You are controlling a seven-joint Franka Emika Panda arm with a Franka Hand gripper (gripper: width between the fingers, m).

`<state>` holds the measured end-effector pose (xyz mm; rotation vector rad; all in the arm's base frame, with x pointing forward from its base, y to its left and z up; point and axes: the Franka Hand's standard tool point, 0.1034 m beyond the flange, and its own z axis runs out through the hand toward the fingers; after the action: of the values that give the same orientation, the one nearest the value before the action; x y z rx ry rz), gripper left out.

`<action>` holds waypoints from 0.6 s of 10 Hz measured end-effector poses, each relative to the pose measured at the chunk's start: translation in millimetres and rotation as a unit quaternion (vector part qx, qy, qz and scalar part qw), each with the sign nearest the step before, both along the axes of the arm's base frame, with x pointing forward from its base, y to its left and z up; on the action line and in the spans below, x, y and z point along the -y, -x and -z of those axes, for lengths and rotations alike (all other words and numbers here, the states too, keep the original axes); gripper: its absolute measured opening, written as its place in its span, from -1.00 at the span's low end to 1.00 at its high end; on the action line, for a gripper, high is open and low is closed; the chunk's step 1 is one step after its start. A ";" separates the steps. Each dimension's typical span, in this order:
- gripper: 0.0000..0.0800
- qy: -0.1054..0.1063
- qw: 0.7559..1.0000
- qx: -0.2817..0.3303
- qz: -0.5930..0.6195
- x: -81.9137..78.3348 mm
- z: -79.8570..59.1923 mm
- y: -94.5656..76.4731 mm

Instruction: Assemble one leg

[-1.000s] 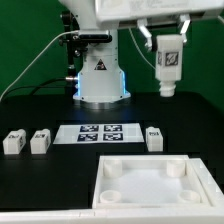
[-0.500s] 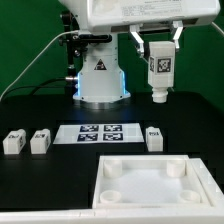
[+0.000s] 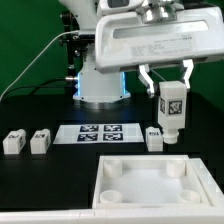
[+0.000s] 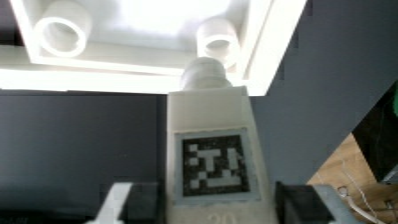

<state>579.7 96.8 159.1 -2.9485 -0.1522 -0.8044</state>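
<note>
My gripper (image 3: 167, 80) is shut on a white leg (image 3: 171, 110) with a black-and-white tag on its face. It holds the leg upright in the air above the far right part of the large white tray (image 3: 150, 182). In the wrist view the held leg (image 4: 217, 140) runs out from between the fingers (image 4: 302, 203) toward a round corner socket (image 4: 217, 43) of the tray (image 4: 125, 62). Three more legs lie on the table: two at the exterior view's left (image 3: 13, 143) (image 3: 39, 141) and one (image 3: 153, 138) just behind the held leg's lower end.
The marker board (image 3: 98, 132) lies flat on the black table behind the tray. The robot base (image 3: 100, 75) stands at the back centre. A second socket (image 4: 59, 36) shows in the wrist view.
The gripper has come down and forward with the leg, from high at the back right to just above the tray's far right part. The loose legs have not moved.
</note>
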 end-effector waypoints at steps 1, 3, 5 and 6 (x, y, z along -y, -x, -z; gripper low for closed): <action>-0.26 0.000 1.000 -0.006 -0.001 0.0 11.9 -5.6; -0.26 -0.002 1.000 -0.013 -0.005 -9.7 23.6 -10.8; -0.26 0.000 1.000 -0.010 -0.008 -10.1 27.7 -22.7; -0.26 0.000 1.000 -0.010 -0.009 -10.6 28.4 -22.1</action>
<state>601.7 107.4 130.7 -2.9495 -0.1760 -0.7711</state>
